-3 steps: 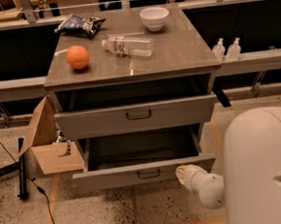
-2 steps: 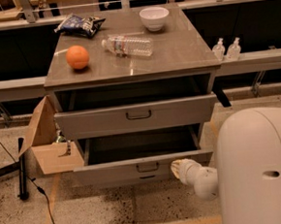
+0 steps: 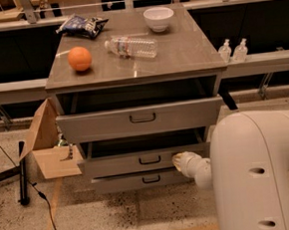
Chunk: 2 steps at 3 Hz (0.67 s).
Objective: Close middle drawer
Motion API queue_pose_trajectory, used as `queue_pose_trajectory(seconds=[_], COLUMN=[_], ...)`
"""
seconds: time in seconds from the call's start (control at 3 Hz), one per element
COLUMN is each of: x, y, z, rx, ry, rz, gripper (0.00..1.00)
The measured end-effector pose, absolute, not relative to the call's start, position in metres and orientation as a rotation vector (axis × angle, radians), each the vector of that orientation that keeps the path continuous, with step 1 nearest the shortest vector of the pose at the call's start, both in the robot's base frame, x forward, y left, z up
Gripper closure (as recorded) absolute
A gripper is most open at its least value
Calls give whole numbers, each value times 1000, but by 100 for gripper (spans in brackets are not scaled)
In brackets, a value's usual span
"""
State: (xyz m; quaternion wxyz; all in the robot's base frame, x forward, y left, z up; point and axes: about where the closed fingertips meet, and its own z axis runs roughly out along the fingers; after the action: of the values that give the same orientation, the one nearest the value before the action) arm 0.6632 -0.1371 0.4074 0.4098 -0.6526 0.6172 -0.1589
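Pincer at middle drawer front's right edge; drawer slightly open.

gripper at middle drawer front, right of handle | top drawer above

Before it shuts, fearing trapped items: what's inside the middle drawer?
The middle drawer, end effector at its front, shows only a dark strip, nothing visible; the top drawer covers the rest.

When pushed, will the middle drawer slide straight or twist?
Likely slides straight: the middle drawer looks like rigid metal. The hand is at its front, right of the handle, so it may skew slightly.
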Motion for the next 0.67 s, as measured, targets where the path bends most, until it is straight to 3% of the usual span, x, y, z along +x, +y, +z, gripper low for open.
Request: queue_pose_trajectory(seconds=[0.67], x=[699], y=[-139], z=[411], rx=[-1665], ry=[1509], rz=[-445], gripper=[100])
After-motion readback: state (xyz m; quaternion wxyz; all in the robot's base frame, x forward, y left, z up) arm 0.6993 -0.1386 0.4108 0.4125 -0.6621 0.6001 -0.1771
